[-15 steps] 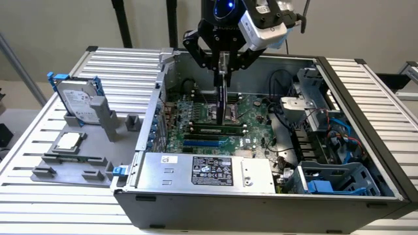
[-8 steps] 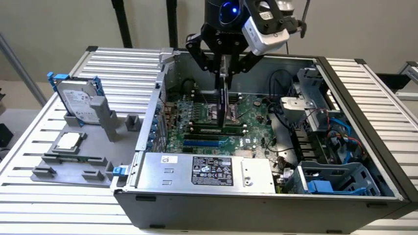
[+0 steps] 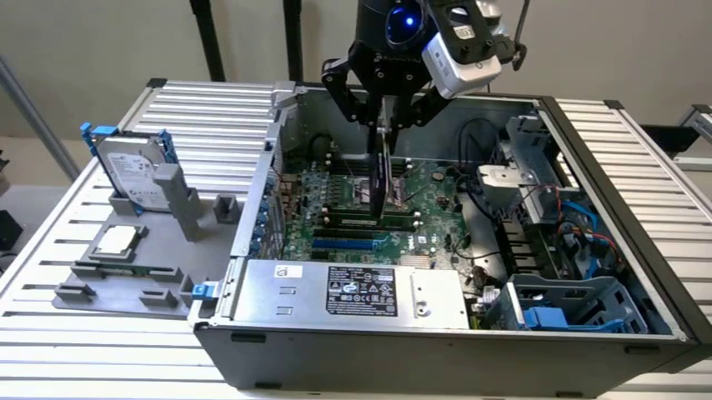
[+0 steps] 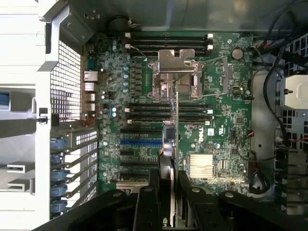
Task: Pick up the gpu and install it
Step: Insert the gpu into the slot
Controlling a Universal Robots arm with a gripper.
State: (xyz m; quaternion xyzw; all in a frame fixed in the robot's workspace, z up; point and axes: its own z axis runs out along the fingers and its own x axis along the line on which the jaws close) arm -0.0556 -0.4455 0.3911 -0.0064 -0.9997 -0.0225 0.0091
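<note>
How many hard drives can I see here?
1: the silver hard drive stands in the grey holder at the exterior view's left of the computer case. More may be hidden inside the case.

Robotics lab or test workshop: slatted aluminium table [image 3: 78, 367] bearing an opened computer case [image 3: 445, 350], grey parts fixture [image 3: 122, 287] propping a hard drive [image 3: 132, 177], plain pale wall [image 3: 623, 50] behind.
</note>
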